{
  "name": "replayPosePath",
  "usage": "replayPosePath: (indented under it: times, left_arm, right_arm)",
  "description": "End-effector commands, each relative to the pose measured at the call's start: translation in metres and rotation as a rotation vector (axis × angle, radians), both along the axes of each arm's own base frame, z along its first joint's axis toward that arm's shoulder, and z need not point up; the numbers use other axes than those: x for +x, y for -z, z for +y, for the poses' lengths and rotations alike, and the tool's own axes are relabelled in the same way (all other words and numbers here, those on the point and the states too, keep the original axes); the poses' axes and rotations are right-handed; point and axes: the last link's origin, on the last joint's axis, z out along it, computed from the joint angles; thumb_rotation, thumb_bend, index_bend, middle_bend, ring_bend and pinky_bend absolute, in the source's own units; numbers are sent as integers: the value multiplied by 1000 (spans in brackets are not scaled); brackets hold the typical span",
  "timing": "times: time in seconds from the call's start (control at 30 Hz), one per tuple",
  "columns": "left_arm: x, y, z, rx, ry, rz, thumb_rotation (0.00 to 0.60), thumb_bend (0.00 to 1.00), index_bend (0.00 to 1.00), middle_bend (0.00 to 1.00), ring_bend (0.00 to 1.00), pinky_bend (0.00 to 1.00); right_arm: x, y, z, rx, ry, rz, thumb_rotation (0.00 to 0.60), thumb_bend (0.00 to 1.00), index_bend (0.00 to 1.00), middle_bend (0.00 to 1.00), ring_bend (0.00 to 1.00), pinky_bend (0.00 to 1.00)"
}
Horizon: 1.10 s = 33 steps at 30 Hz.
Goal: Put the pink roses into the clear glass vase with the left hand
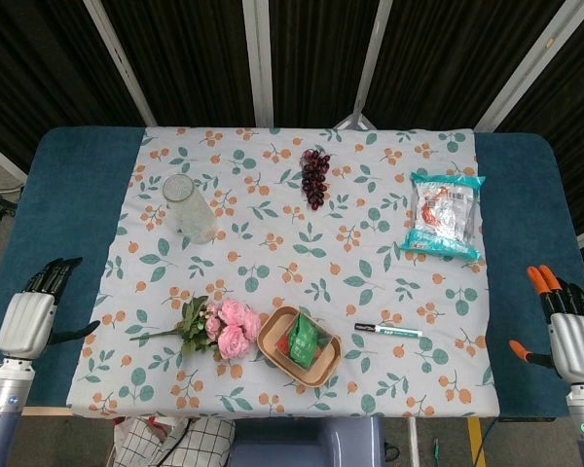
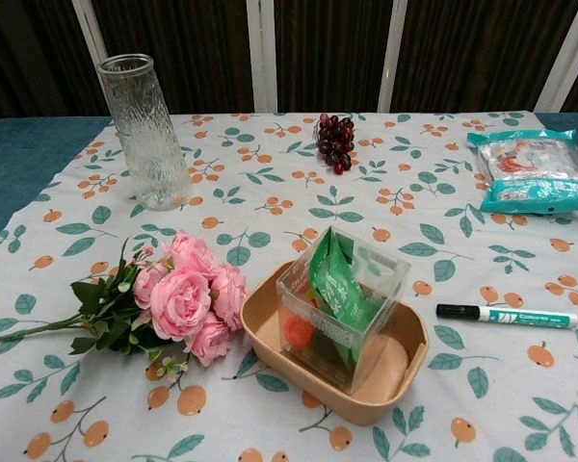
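Lying on its side on the white tablecloth printed with orange fruit and green leaves [image 1: 370,243], the bunch of pink roses with green leaves and stems [image 1: 214,328] sits at about seven o'clock of the cloth's centre, blooms toward the right and stems trailing left — nothing touches it. The tall clear ribbed glass vase [image 1: 189,206] stands upright at about ten o'clock, well apart from the flowers. Just beside the blooms, at six o'clock, a tan oval tray [image 1: 273,345] holds a clear plastic box with a green packet inside [image 2: 342,289]. A black-and-white marker pen [image 1: 387,331] lies at five o'clock, a cluster of dark purple grapes [image 1: 314,176] at twelve, a teal-edged snack bag [image 1: 443,214] at two. The left hand [image 1: 31,316] hovers off the cloth's left edge, fingers spread and holding nothing; the right hand [image 1: 569,331] — orange-tipped — hangs likewise spread and holding nothing at the far right.
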Motion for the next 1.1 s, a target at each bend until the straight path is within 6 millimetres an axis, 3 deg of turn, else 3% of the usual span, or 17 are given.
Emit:
replayPosePath:
  times: [0.03,0.53,0.8,1.1]
  left_arm:
    - [0,-2,-1,7,-2,-1,600,147,110,123,105,197]
    - [7,9,-6,-96,-7,-71,600,136,108,119,105,197]
    - [40,30,16,-240,-16,-158,600,120,91,86,88,196]
    - [91,81,30,-407,-42,-110,600,79,72,79,78,180]
  right_arm:
    - [-1,3,-1,10,6,8,600,171,52,5,0,0]
    - [0,-5,6,-14,17,-18,600,169,52,5,0,0]
    - [-3,-9,9,8,51,-12,600,168,52,5,0,0]
    - [-2,-11,8,-5,51,-15,600,168,52,5,0,0]
